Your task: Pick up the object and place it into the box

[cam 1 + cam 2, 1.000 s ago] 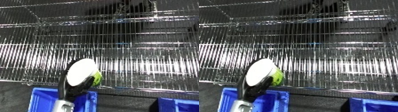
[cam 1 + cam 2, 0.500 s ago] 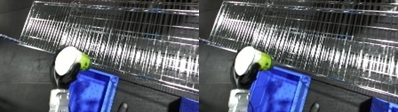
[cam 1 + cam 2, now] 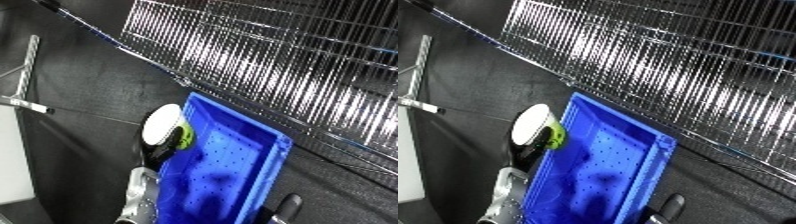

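Left hand [image 3: 158,152]: black, raised on its silver forearm from the lower edge, fingers curled round a white-and-green object [image 3: 167,127]. Object: rounded, white face upward, yellow-green band on the side toward the bin, held above the dark floor at the bin's left rim. Bin [image 3: 258,150]: blue, open-topped, interior visible. Wire shelving [image 3: 691,75]: chrome, behind the bin. Right hand [image 3: 286,209]: only a dark part shows at the lower edge; finger state cannot be told.
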